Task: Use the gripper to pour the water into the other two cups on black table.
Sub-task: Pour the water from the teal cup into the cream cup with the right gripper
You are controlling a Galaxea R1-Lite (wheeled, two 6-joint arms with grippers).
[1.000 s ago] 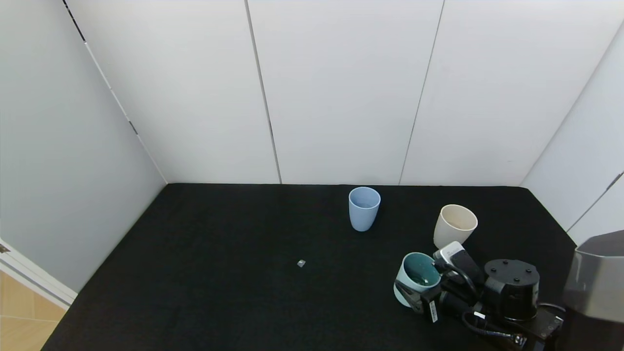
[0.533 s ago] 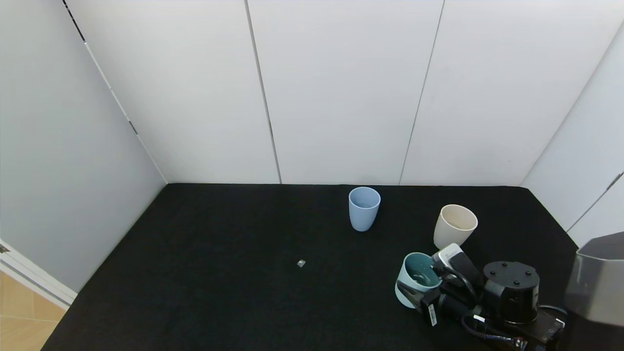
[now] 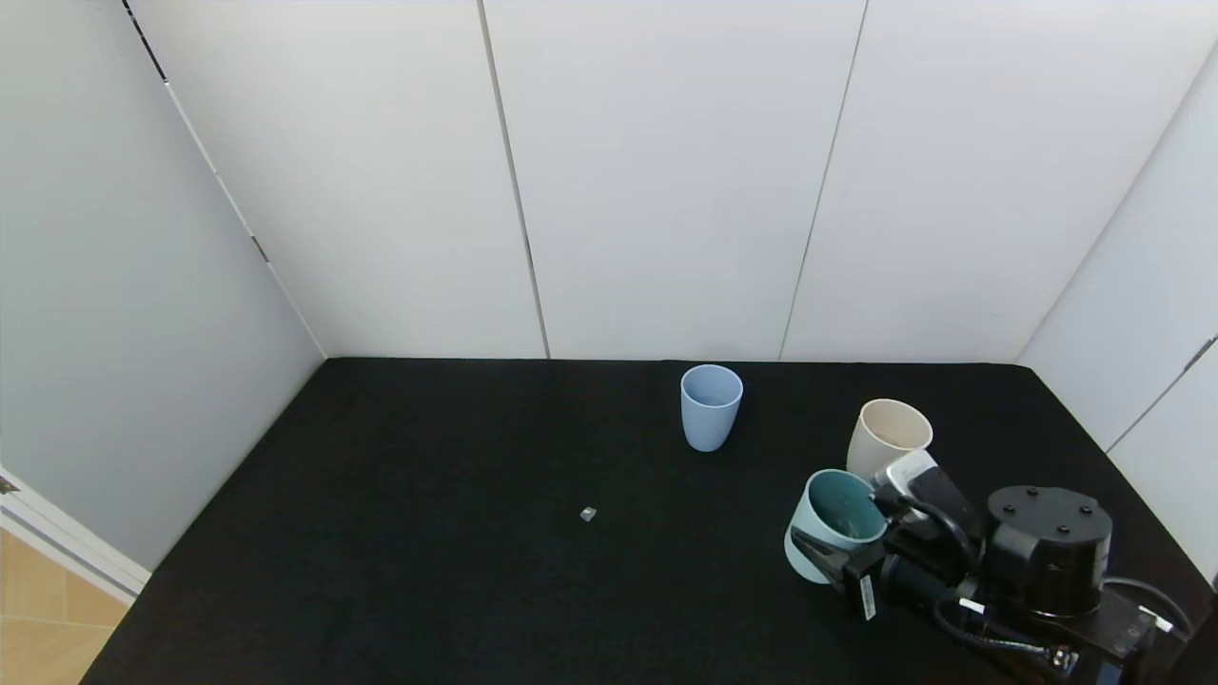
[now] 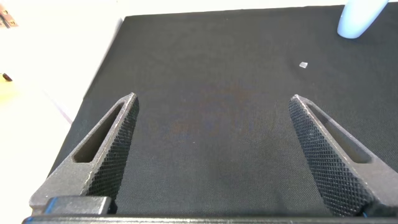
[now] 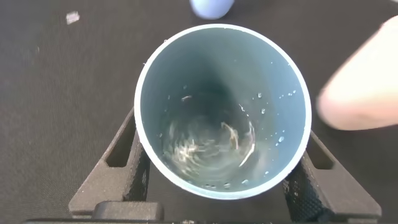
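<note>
My right gripper (image 3: 850, 529) is shut on the mint-green cup (image 3: 830, 525) at the near right of the black table (image 3: 428, 533), one finger on each side of its wall. In the right wrist view the cup (image 5: 222, 112) shows its dark teal inside, with the water (image 5: 211, 146) glinting and rippling at the bottom and drops on the wall. The cream-beige cup (image 3: 887, 436) stands just behind the held cup, almost touching it. The light blue cup (image 3: 711, 407) stands upright farther back, toward the middle. My left gripper (image 4: 212, 99) hangs open over bare table.
A tiny grey scrap (image 3: 587, 514) lies on the table near the middle. White walls close the table at the back and both sides. The light blue cup (image 4: 360, 15) shows far off in the left wrist view.
My right gripper has shut on the mint-green cup and lifted it a little. The water in it is now swirling.
</note>
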